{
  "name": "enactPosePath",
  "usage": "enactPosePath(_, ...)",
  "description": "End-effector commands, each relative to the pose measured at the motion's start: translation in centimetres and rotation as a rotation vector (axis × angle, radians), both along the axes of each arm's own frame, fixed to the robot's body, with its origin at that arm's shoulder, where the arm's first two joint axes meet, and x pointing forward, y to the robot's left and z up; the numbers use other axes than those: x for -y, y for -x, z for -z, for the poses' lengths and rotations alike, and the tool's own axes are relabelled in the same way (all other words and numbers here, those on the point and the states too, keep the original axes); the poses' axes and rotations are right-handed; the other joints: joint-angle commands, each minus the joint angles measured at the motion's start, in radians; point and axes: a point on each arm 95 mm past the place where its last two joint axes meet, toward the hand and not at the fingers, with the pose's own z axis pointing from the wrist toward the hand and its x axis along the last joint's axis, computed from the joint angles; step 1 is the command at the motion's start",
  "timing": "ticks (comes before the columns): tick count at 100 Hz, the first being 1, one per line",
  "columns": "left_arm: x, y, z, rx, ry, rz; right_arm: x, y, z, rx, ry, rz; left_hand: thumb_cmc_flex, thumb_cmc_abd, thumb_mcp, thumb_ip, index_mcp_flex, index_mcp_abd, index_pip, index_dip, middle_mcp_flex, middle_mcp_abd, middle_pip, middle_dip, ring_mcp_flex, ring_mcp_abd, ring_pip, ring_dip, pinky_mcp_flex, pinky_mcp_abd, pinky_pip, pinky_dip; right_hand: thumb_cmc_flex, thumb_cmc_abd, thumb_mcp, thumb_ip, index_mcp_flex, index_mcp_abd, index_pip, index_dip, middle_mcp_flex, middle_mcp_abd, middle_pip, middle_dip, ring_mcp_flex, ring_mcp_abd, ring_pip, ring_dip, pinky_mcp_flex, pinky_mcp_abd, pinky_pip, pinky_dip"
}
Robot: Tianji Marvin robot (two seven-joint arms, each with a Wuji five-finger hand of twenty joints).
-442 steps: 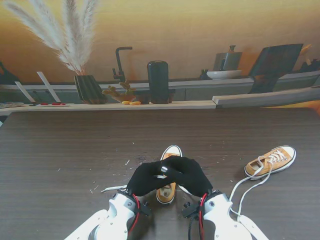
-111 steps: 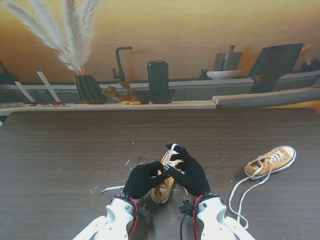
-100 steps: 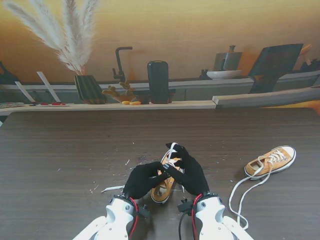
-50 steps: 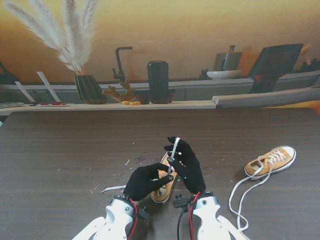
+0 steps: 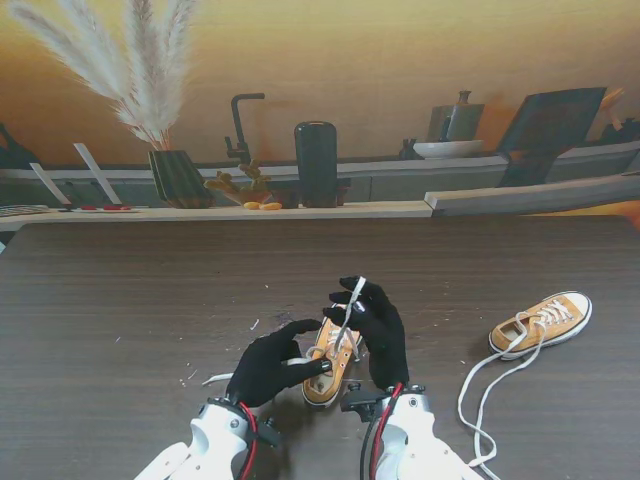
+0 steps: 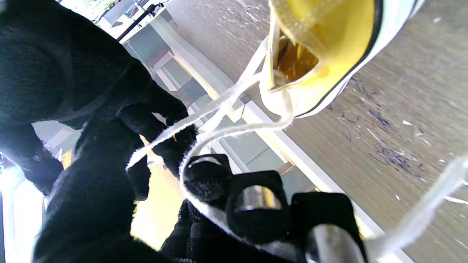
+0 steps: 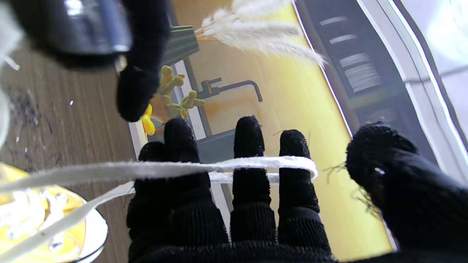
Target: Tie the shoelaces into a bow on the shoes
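Observation:
A tan sneaker [image 5: 327, 368] with a white sole lies between my two black-gloved hands, toe pointing away from me. My right hand [image 5: 376, 326] is raised over its right side, with a white shoelace [image 5: 350, 302] running up from the shoe and looped around its fingers [image 7: 248, 175]. In the right wrist view that shoelace [image 7: 226, 165] crosses four extended fingers, with the thumb apart. My left hand [image 5: 272, 364] sits at the shoe's left, with another lace strand [image 6: 219, 126] hooked round its fingertips [image 6: 206, 180]. The shoe's open heel [image 6: 321, 54] shows in the left wrist view.
A second tan sneaker [image 5: 545, 322] lies on the right of the dark wooden table [image 5: 120, 300], its loose lace [image 5: 478, 395] trailing toward me. A lace end [image 5: 222, 378] lies left of my left hand. A ledge [image 5: 300, 210] with a vase, faucet and black cylinder runs behind the table.
My right hand has risen and moved away from me, drawing the lace up taut. The left hand has drawn back to the left, so the hands have come apart.

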Motion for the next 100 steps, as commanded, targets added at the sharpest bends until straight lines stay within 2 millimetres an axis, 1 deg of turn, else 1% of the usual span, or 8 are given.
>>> enactPosePath(1,-0.1,0.2,-0.1,-0.009,-0.008,0.002,-0.4,0.2,-0.7,0.018,-0.01,-0.017,-0.019,-0.006,-0.036,-0.006,-0.017,0.014,-0.007,-0.02,-0.001,-0.026,-0.005,-0.001,0.041,-0.015,0.066,0.015,0.038,-0.169,0.255,0.011,0.036,-0.026,0.038,-0.003,0.039,-0.016,0.024,0.031,0.038,0.008,0.023,0.008,0.053,0.037,0.038,0.048,0.031,-0.06,0.039,-0.009)
enactPosePath(18,-0.8,0.3,-0.4,-0.004,-0.003,-0.03,-0.2,0.4,-0.9,-0.003,-0.06,-0.03,-0.008,0.014,-0.026,0.009,0.006,0.009,0.007,-0.017,0.008,-0.014,-0.002,-0.004,0.041,0.007,0.071,0.014,0.037,-0.155,0.255,0.022,0.05,-0.038,0.04,-0.002,0.1,0.012,0.045,0.049,0.143,0.051,0.113,0.034,0.206,0.058,0.196,0.286,0.19,0.033,0.157,0.012)
enactPosePath(40,-1.2,0.3,-0.7,0.003,0.003,-0.049,-0.2,0.5,-0.8,-0.043,-0.087,-0.057,-0.003,0.025,-0.016,0.02,0.02,0.004,0.019,-0.013,0.018,-0.008,0.002,-0.006,0.041,0.009,0.073,0.013,0.037,-0.14,0.255,0.027,0.063,-0.054,0.057,-0.001,0.158,0.067,0.052,0.048,0.289,0.062,0.312,0.108,0.362,0.002,0.555,0.829,0.479,0.185,0.382,0.091)
enactPosePath(49,-1.4,0.3,-0.8,0.005,0.004,-0.059,-0.2,0.4,-0.7,-0.053,-0.094,-0.069,-0.002,0.027,-0.013,0.023,0.024,0.005,0.022,-0.012,0.021,-0.007,0.003,-0.006,0.041,0.01,0.075,0.013,0.037,-0.136,0.255,0.029,0.071,-0.063,0.067,-0.001,0.195,0.078,0.049,0.041,0.381,0.039,0.381,0.156,0.39,-0.051,0.77,0.874,0.592,0.224,0.469,0.118)
enactPosePath(63,-1.8,0.1,-0.9,0.011,0.011,-0.077,-0.2,0.4,-0.6,-0.063,-0.097,-0.098,-0.004,0.035,-0.008,0.027,0.034,0.002,0.03,-0.009,0.028,-0.005,0.006,-0.007,0.041,0.013,0.078,0.012,0.037,-0.129,0.255,0.033,0.083,-0.076,0.059,-0.055,0.246,0.074,0.071,-0.043,0.484,-0.004,0.523,0.266,0.411,-0.221,1.164,0.94,0.787,0.278,0.661,0.191)
enactPosePath(75,-2.3,-0.1,-1.2,0.026,0.027,-0.093,-0.2,0.3,-0.4,-0.051,-0.044,-0.1,-0.005,0.043,-0.002,0.031,0.048,-0.001,0.04,-0.005,0.037,-0.001,0.01,-0.008,0.041,0.018,0.081,0.012,0.037,-0.122,0.255,0.038,0.085,-0.07,0.018,-0.102,0.289,0.039,0.125,-0.106,0.533,-0.044,0.634,0.405,0.422,-0.47,1.394,1.129,0.875,0.087,0.982,0.489)
enactPosePath(85,-2.9,-0.4,-1.8,0.044,0.044,-0.105,0.0,0.2,-0.2,-0.032,0.03,-0.106,-0.003,0.05,0.007,0.036,0.064,-0.007,0.051,0.0,0.045,0.004,0.013,-0.008,0.041,0.023,0.084,0.011,0.037,-0.113,0.255,0.042,0.053,-0.038,-0.027,-0.073,0.325,0.028,0.091,-0.075,0.561,-0.072,0.668,0.476,0.431,-0.613,1.465,1.219,0.896,-0.034,1.113,0.538)
enactPosePath(100,-3.9,-1.0,-3.2,0.062,0.08,-0.088,0.2,-0.1,0.2,-0.009,0.134,-0.116,-0.003,0.058,0.048,0.049,0.102,-0.015,0.082,0.014,0.081,0.005,0.048,-0.009,0.04,0.033,0.093,0.007,0.035,-0.071,0.255,0.053,0.02,-0.031,-0.04,-0.011,0.333,0.022,0.023,0.025,0.551,-0.073,0.665,0.504,0.429,-0.682,1.501,1.266,0.911,-0.107,1.158,0.603)
